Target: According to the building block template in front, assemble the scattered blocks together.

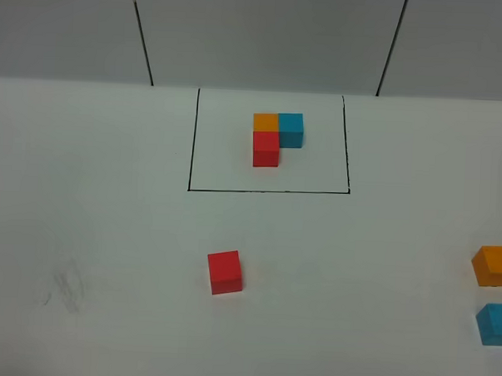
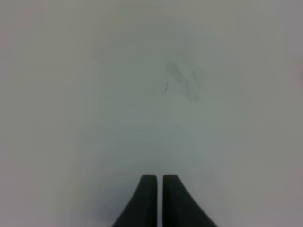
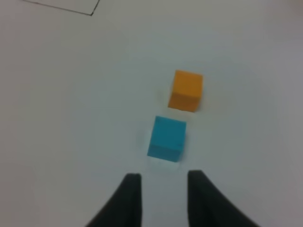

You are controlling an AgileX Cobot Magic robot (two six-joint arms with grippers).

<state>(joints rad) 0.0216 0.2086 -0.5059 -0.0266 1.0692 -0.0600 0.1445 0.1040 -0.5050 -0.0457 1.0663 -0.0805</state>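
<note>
- Right gripper (image 3: 163, 182): jaws partly parted, gripping nothing; the light blue cube (image 3: 165, 138) lies just ahead, in line with the gap
- Orange cube (image 3: 186, 90) sits just beyond it, apart
- Left gripper (image 2: 159, 182): jaws shut, empty
- Red cube (image 1: 225, 272) lies mid-table, before the framed template (image 1: 274, 137); the right arm is nearer the two cubes

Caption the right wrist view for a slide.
Right gripper, jaws apart, facing the loose blue cube, orange cube just beyond.
</note>
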